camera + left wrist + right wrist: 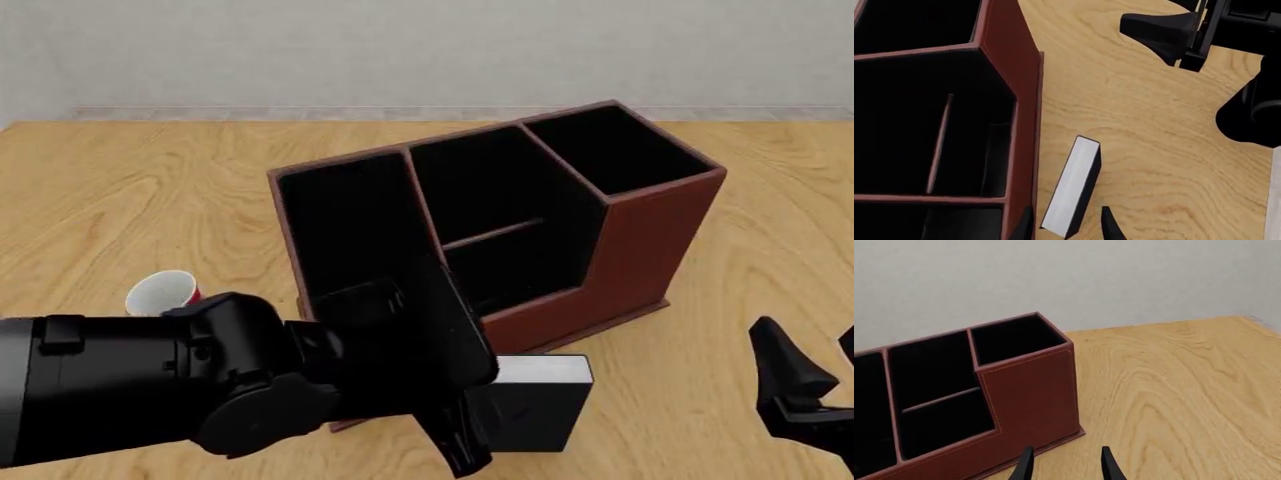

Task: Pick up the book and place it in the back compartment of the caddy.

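The left tool point(1066, 222) hung just above the one book point(1073, 186), its two fingers point(1109, 225) spread apart with one on each side of the book's near end, and whether they touched the covers could not be told. In the front view the left arm hid most of that tool point(454, 440); the book point(541, 400) stood on edge on the desk point(107, 200), black cover facing the camera and white page edges on top, just beside the lower front wall of the single caddy point(641, 250), outside every compartment. The caddy point(1014, 100) showed dark red-brown walls and a black inside, with three sections along its taller back and thin dividers splitting the lower front. The right tool point(1064, 462) had its two fingers apart with nothing between them, pointing at the caddy's point(1031, 395) end wall. From the front it point(807, 390) sat low at the right edge, well apart from the book. One red-and-white mug point(163, 293) stood upright at the left, partly hidden behind the left arm.
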Motion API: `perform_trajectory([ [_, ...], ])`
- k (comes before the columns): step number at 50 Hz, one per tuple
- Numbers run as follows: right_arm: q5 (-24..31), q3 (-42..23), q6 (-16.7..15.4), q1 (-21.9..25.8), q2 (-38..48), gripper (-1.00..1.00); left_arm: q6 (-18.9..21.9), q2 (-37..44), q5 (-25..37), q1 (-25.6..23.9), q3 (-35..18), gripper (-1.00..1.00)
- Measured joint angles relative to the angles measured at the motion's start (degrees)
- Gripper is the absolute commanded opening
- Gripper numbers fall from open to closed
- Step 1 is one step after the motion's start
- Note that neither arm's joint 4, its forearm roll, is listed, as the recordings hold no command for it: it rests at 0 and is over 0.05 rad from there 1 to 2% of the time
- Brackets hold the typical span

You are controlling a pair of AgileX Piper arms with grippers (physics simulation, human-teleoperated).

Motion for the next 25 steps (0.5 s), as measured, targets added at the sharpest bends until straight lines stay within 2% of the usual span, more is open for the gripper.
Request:
perform_trajectory([
  [25,0.2,0.0,0.0,-0.1,-0.3,1.0,-1.1,2.4,0.1,1.2,-1.0,1.0],
])
